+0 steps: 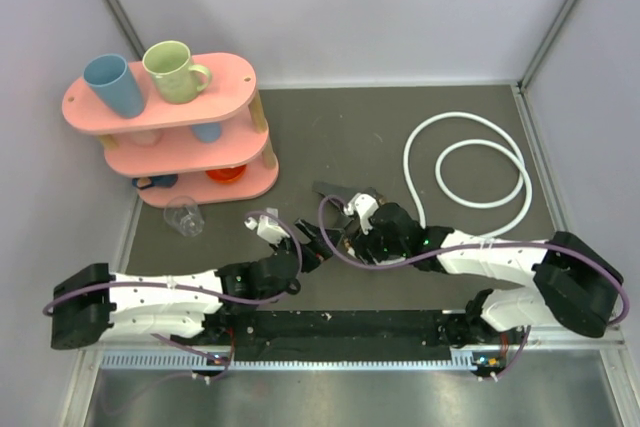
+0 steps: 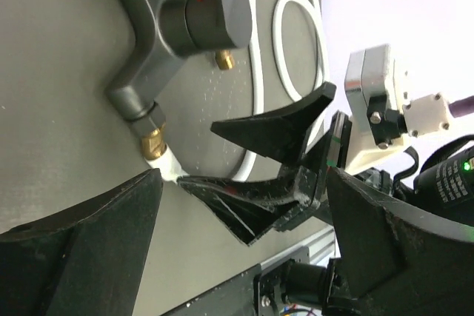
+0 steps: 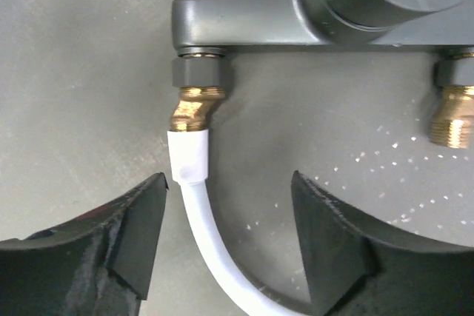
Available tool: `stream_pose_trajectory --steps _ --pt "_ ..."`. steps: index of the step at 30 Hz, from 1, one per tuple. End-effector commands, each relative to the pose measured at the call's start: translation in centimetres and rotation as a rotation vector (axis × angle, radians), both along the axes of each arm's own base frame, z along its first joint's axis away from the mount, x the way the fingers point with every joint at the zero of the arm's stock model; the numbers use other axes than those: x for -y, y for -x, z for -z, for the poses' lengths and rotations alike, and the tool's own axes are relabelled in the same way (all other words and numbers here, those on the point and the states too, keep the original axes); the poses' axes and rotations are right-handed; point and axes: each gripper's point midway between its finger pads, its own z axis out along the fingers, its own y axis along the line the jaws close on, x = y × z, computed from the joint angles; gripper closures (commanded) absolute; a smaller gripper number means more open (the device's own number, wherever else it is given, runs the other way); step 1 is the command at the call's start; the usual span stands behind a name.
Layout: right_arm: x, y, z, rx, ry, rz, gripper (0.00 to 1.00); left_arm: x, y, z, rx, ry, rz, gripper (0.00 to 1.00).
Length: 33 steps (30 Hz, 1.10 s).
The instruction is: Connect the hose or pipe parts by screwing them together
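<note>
The dark grey tap fitting [image 3: 296,5] lies on the grey mat, and in the top view it is the dark fitting [image 1: 335,190] just beyond both grippers. The white hose [image 3: 194,205] ends in a white sleeve set against the fitting's left brass end [image 3: 194,109]. The other brass end [image 3: 453,120] is bare. My right gripper [image 3: 226,238] is open, its fingers on either side of the hose without touching it. My left gripper [image 2: 244,257] is open wide and holds nothing, a little short of the fitting [image 2: 185,27]. The hose loops [image 1: 480,172] lie at the back right.
A pink three-tier rack [image 1: 170,112] stands at the back left with a blue cup [image 1: 113,84] and a green mug [image 1: 172,70] on top. A clear glass [image 1: 185,215] lies in front of it. The right gripper's fingers [image 2: 281,131] cross the left wrist view.
</note>
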Motion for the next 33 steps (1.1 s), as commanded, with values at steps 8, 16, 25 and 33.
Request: stream_pose_trajectory --steps 8,16,25,33 --pt "2.1 0.3 -11.8 0.091 -0.225 0.138 0.01 -4.0 -0.9 -6.0 0.244 -0.142 -0.038 0.05" --pt "4.9 3.6 -19.8 0.057 -0.513 0.24 0.01 -5.4 1.7 -12.2 0.45 -0.229 0.169 0.01" --pt "9.0 6.4 -22.4 0.083 -0.751 0.311 0.01 -9.7 2.9 -11.4 0.496 -0.408 0.231 0.01" --pt "12.4 6.1 -22.8 0.168 -0.711 0.403 0.01 -10.1 4.3 -12.4 0.57 -0.331 0.29 0.01"
